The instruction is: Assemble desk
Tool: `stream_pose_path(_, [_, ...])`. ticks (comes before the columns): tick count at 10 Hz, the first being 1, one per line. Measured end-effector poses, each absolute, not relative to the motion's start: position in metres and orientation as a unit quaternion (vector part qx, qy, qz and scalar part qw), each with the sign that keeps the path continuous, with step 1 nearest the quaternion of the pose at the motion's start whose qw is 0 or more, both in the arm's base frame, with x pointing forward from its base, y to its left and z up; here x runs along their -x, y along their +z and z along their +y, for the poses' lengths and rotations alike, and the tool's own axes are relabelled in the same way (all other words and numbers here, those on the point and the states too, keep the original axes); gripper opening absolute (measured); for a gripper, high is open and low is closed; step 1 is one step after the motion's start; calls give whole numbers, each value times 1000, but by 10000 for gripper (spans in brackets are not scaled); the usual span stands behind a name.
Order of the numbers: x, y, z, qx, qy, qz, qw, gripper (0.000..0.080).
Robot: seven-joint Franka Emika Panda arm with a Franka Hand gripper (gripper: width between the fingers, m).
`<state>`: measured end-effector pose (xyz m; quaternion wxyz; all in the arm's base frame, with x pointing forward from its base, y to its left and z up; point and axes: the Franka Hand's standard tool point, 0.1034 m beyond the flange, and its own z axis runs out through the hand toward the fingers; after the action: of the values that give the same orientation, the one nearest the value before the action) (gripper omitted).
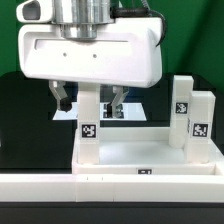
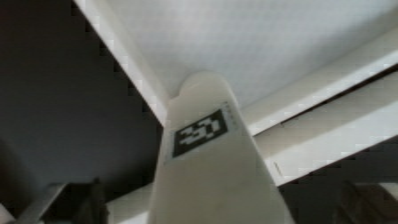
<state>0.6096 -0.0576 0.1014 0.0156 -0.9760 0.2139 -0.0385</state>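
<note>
The white desk top [image 1: 140,156] lies flat like a tray, and it also shows in the wrist view [image 2: 267,50]. A white leg [image 1: 89,125] with a tag stands upright at its corner on the exterior view's left. It fills the middle of the wrist view [image 2: 210,150]. My gripper [image 1: 89,100] hangs over this leg with one dark finger on each side and a gap to both, so it is open [image 2: 217,205]. Two more tagged legs [image 1: 182,105] [image 1: 201,122] stand upright at the tray's right side. A fourth leg is not in view.
The long white border wall [image 1: 110,186] runs along the front, right before the tray. The marker board [image 1: 132,108] lies on the dark table behind the gripper's fingers.
</note>
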Motion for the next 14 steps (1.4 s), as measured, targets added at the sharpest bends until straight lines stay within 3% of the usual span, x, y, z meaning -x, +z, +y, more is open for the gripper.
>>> stream_pose_path(7, [-609,101,-62,999,-37,38,-2,649])
stream_pose_path(8, [-609,101,-62,999,-37,39,-2,554])
stream_pose_path(9, [-609,101,-62,999,-37,39,-2,373])
stream_pose_path(10, [-609,101,-62,999,-37,39,-1,373])
stream_pose_path(11, [-609,101,-62,998,-37,43,-1,288])
stream_pose_path(14, [-609,101,-62,996,-37,78,0,288])
